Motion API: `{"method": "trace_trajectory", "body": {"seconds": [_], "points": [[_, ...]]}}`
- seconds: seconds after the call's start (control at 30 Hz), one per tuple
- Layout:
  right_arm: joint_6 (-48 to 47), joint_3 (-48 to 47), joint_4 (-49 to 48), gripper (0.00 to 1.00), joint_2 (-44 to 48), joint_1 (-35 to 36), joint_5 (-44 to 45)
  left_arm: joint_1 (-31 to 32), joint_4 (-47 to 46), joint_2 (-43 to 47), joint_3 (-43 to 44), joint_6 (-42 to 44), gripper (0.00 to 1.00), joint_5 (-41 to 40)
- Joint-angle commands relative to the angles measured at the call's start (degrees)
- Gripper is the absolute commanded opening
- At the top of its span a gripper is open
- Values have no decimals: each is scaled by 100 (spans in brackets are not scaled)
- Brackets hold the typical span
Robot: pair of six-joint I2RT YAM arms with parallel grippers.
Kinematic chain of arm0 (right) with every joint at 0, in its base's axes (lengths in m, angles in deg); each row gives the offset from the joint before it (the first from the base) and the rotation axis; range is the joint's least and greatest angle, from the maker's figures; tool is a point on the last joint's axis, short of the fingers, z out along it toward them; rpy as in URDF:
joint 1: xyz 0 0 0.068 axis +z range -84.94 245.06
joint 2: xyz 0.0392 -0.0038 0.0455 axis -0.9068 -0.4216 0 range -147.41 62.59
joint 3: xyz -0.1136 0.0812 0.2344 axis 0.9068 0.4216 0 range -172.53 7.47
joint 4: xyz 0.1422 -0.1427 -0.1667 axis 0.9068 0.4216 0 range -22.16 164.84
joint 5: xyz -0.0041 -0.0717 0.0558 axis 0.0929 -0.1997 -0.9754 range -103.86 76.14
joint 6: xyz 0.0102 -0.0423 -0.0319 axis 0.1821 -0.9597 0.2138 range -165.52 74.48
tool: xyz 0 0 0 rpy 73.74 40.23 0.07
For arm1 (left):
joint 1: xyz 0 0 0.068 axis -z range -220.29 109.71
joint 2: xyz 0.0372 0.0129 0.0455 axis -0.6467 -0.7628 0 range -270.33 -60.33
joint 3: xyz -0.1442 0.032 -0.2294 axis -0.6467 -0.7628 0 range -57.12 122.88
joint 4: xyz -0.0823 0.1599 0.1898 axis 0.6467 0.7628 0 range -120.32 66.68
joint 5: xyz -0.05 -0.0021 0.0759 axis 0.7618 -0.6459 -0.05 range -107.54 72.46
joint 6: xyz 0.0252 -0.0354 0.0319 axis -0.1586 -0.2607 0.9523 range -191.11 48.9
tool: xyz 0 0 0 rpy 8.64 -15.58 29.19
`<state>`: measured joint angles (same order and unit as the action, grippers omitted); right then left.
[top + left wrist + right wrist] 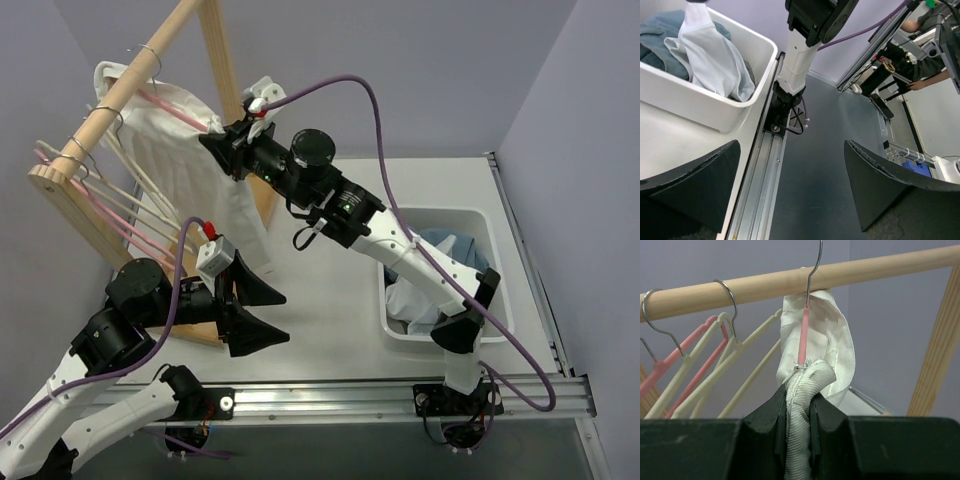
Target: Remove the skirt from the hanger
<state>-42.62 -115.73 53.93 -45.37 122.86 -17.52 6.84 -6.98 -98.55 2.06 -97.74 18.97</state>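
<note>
Judging from the overhead view, I'd call this job barely begun. The wooden rack fills the ten o'clock corner. The skirt hangs from its rail on the pink hanger. The cloth reads off-white, and it's the only garment on any hanger. The hook sits over the rail and nothing has come off, so freeing the cloth is all left to do.

The white bin at four o'clock holds other clothes and isn't my concern. My right gripper is up at the skirt's three o'clock edge. Its wrist camera shows the jaws clamped on a thick roll of the cloth just under the hanger's end. My left gripper hovers low at seven o'clock, jaws wide apart with nothing between them, well clear of the rack.

I can't tell whether the right jaws pinch plastic as well as cloth. How the waistband is held on the far shoulder is hidden too. The skirt's hem is behind the arm.
</note>
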Motion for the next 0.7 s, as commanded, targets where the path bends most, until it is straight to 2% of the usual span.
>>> {"method": "trace_trajectory", "body": {"seconds": [0.0,0.2,0.43,0.53,0.67], "points": [[-105,277,-1175,0,750,21,155,6,-557,-247,392,-140,93,330],[-167,1085,-1140,0,1347,-58,349,6,-971,-687,858,-404,90,541],[-184,2877,-947,0,2753,-129,1120,6,-1278,-1502,1727,-562,89,348],[-88,3362,-649,0,3410,-129,1306,6,-1217,-1793,2202,-440,88,164],[149,4100,87,0,4221,-102,1605,6,-587,-2303,2905,-45,84,-512]]}}
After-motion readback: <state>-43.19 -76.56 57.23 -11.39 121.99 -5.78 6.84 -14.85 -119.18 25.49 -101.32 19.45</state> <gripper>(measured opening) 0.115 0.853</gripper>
